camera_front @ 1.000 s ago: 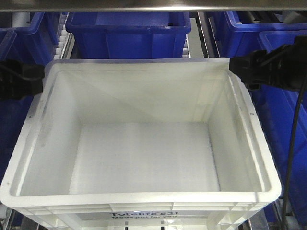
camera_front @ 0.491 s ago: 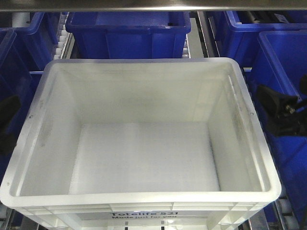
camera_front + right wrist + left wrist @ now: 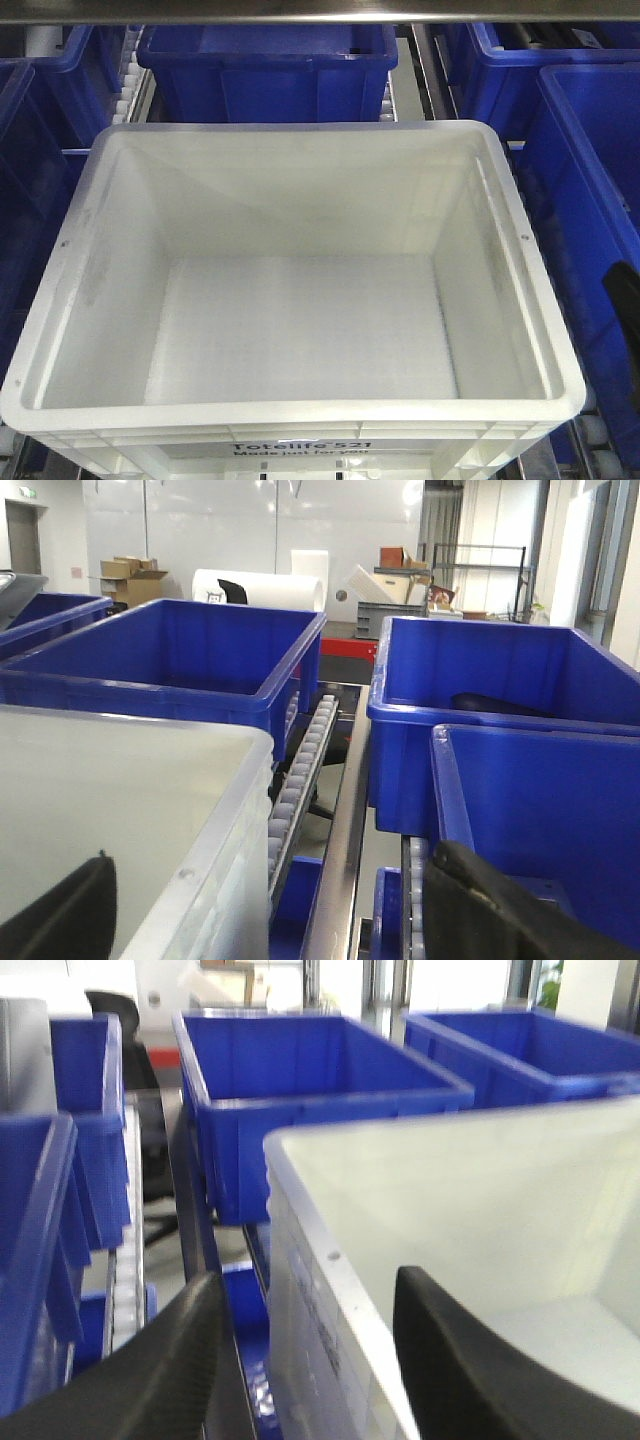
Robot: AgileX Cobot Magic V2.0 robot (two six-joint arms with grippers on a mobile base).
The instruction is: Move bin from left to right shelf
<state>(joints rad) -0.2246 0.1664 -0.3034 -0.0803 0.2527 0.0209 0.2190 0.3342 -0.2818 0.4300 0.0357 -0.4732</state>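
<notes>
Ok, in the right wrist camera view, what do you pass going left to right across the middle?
White bin → track of white roller wheels → steel rail → blue tote, with the right gripper's fingers at the bottom edge.

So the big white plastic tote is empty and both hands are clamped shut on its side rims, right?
Not quite. The big white plastic tote is empty, but both wrist views show the left hand and right hand open, each drawn back clear of the bin.

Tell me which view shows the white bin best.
The front view: the whole open bin shows, rim, empty inside and front print. The left wrist view shows only its left wall and rim and part of the inside; the right wrist view shows only its right rim corner.
</notes>
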